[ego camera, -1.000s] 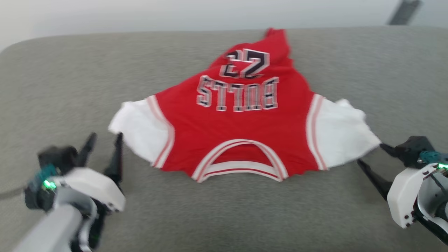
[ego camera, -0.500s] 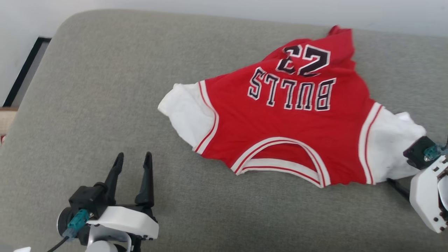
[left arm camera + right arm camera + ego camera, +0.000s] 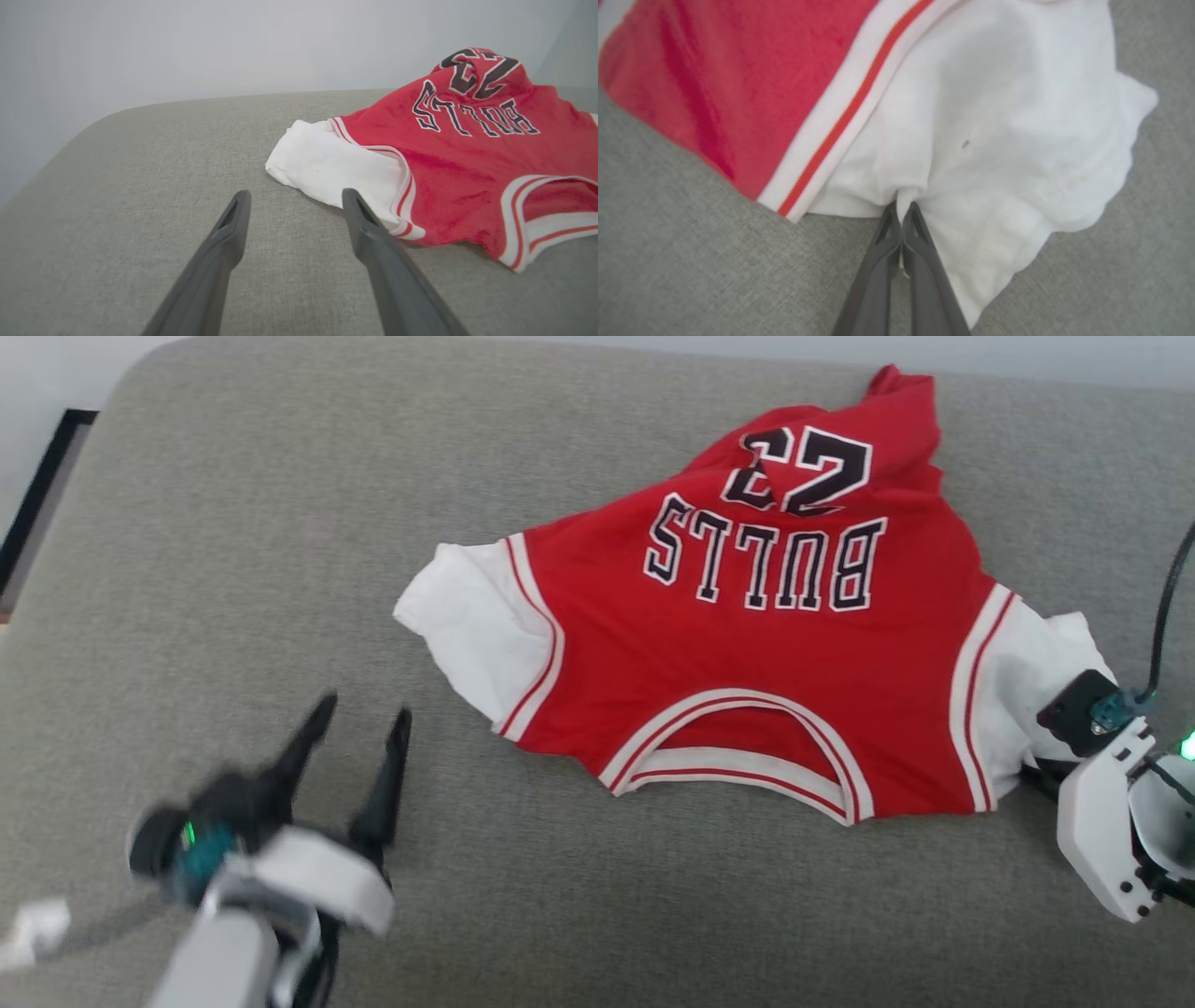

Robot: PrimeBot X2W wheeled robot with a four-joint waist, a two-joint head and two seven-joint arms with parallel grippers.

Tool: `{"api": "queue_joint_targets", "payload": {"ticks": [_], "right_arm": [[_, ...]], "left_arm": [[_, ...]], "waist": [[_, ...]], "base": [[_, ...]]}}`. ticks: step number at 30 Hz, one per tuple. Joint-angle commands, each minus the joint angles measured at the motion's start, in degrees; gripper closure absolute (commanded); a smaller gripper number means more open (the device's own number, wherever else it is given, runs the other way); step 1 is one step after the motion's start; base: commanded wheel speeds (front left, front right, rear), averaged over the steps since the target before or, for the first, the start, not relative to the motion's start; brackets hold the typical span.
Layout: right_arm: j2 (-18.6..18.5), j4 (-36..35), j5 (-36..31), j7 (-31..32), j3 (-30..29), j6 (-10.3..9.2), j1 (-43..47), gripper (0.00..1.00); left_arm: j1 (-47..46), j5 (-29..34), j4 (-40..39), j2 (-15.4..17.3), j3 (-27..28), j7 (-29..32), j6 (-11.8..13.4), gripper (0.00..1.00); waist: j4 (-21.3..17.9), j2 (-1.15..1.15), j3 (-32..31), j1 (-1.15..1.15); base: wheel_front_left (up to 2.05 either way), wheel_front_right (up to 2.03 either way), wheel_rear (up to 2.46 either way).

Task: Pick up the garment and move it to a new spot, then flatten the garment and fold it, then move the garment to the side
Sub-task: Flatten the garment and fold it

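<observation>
Garment (image 3: 747, 644): where does it lie for me?

— On the grey cushion (image 3: 233, 569), right of the middle in your head view. The collar (image 3: 738, 761) faces you, and the "BULLS 23" print (image 3: 766, 560) reads upside down. The far end is bunched into a peak.

— And my tools?

— Your right tool (image 3: 901, 210) is pressed together on the near edge of the white sleeve (image 3: 994, 116) on your right. Your right wrist view gives you the pinch itself, with the cloth puckered between the two tips and a small dark speck higher on the sleeve. Your head view gives you the tool's pale body against that sleeve, not the pinch.

Your left tool (image 3: 364, 709) is spread and holds nothing. It is over the cushion near the other white sleeve (image 3: 327, 163) and apart from it, with bare cushion between them. Your left wrist view looks low across the cushion, so there you see how high the far end stands.

— Anything else around?

— A black cable (image 3: 1167, 607) loops up from your right wrist. A small white scrap (image 3: 33, 929) lies by your left arm, too blurred to name. A pale wall (image 3: 187, 46) stands behind the cushion, and a dark strip (image 3: 37, 495) runs past its rounded corner.
</observation>
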Motion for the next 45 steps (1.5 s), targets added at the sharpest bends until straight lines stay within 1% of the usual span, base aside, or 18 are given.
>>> {"api": "queue_joint_targets", "payload": {"ticks": [1, 4, 8, 10, 12, 13, 15, 18, 27, 28, 29, 30, 31, 35, 38, 42, 43, 45], "right_arm": [[0.91, 1.37, 0.38, 0.24, 2.11, -0.12, 0.5, 1.0], [0.83, 1.56, 0.67, -0.18, 3.41, -0.13, -1.07, 1.0], [1.16, 1.4, 0.67, -0.73, 4.75, -0.22, -3.53, 1.0], [1.42, 1.33, 0.57, -1.2, 5.18, -0.28, -4.77, 1.0], [1.69, 1.36, 0.33, -1.66, 5.7, -0.3, -5.69, 1.0], [1.69, 1.36, 0.33, -1.66, 5.7, -0.3, -5.69, 1.0], [1.88, 1.41, 0.19, -1.86, 6.33, -0.33, -6.3, 1.0], [2.02, 1.58, 0.44, -2.05, 7.11, -0.35, -7.28, 1.0], [2.62, 3.11, 1.03, -3.2, 8.76, -0.56, -9.48, 1.0], [2.65, 3.19, 1.2, -3.3, 8.87, -0.56, -9.53, 1.0], [2.71, 3.29, 1.42, -3.48, 8.9, -0.56, -9.61, 1.0], [2.81, 3.37, 1.49, -3.9, 8.87, -0.56, -9.64, 1.0], [2.99, 3.5, 1.52, -4.18, 8.8, -0.56, -9.65, 1.0], [3.54, 3.72, 2.34, -7.84, 6.52, -0.54, -9.77, 1.0], [3.58, 4.03, 3.42, -12.09, 2.79, -0.23, -8.64, 1.0], [3.5, 3.35, 5.87, -17.13, -3.79, -0.19, -5.75, 1.0], [3.17, 2.29, 7.17, -18.64, -7.05, -0.13, -4.45, 1.0], [3.46, 0.38, 9.26, -19.6, -10.29, -0.12, -3.48, 1.0]], "left_arm": [[-3.47, -1.9, 0.85, 0.98, -0.61, 2.48, -1.42, 0.0], [-9.1, -6.63, 3.31, 4.86, -4.07, 13.13, -2.88, 0.0], [-15.92, -20.83, 3.64, 9.65, -10.57, 31.9, -3.06, 0.0], [-18.71, -28.46, 4.52, 11.65, -10.75, 40.74, -2.93, 0.0], [-20.97, -34.81, 5.49, 12.17, -10.11, 47.94, -2.97, 0.0], [-20.97, -34.81, 5.49, 12.17, -10.11, 47.94, -2.97, 0.0], [-22.84, -38.66, 6.59, 12.82, -9.65, 53.19, -2.98, 0.0], [-25.08, -41.98, 9.25, 12.61, -8.98, 57.76, -2.68, 0.0], [-27.28, -49.29, 15.69, 8.32, -8.43, 61.88, -2.95, 0.0], [-27.37, -49.31, 15.95, 8.45, -8.66, 61.84, -2.96, 0.13], [-27.6, -48.82, 16.09, 8.79, -8.89, 61.0, -3.0, 0.49], [-27.77, -48.49, 16.32, 8.93, -8.95, 60.02, -2.97, 0.78], [-27.75, -48.47, 16.47, 8.88, -9.1, 59.51, -2.91, 1.0], [-27.59, -48.67, 14.83, 9.88, -9.44, 55.41, -2.97, 1.0], [-27.03, -49.73, 11.86, 11.3, -9.23, 51.15, -2.98, 1.0], [-25.4, -51.55, 5.45, 13.24, -9.34, 44.87, -2.99, 1.0], [-24.51, -53.01, 2.46, 14.48, -8.95, 41.84, -2.99, 1.0], [-24.34, -54.02, -0.43, 15.01, -9.01, 39.17, -2.99, 1.0]], "waist": [[-0.94, 0.0, 0.5, 0.0], [-1.84, 0.0, 1.23, 0.0], [-3.05, 0.0, 2.7, 0.0], [-3.61, 0.0, 3.43, 0.0], [-4.14, 0.0, 4.17, 0.0], [-4.14, 0.0, 4.17, 0.0], [-4.71, 0.0, 4.85, 0.0], [-5.49, 0.0, 5.91, 0.0], [-6.86, 0.0, 7.24, 0.0], [-6.93, 0.0, 7.19, 0.0], [-7.01, 0.0, 7.14, 0.0], [-7.09, 0.0, 7.04, 0.0], [-7.16, 0.0, 6.84, 0.0], [-7.48, 0.0, 5.68, 0.0], [-7.74, 0.0, 4.59, 0.0], [-8.2, 0.0, 3.41, 0.0], [-8.51, 0.0, 2.99, 0.0], [-8.83, 0.0, 2.75, 0.0]], "base": [[0.0, 0.0, 0.0], [0.0, 0.0, 0.0], [0.0, 0.0, 0.0], [0.0, 0.0, 0.0], [0.0, 0.0, 0.0], [0.0, 0.0, 0.0], [0.0, 0.0, 0.0], [0.0, 0.0, 0.0], [0.0, 0.0, 0.0], [0.0, 0.0, 0.0], [0.0, 0.0, 0.0], [0.0, 0.0, 0.0], [0.0, 0.0, 0.0], [0.0, 0.0, 0.0], [0.0, 0.0, 0.0], [0.0, 0.0, 0.0], [0.0, 0.0, 0.0], [0.0, 0.0, 0.0]]}}
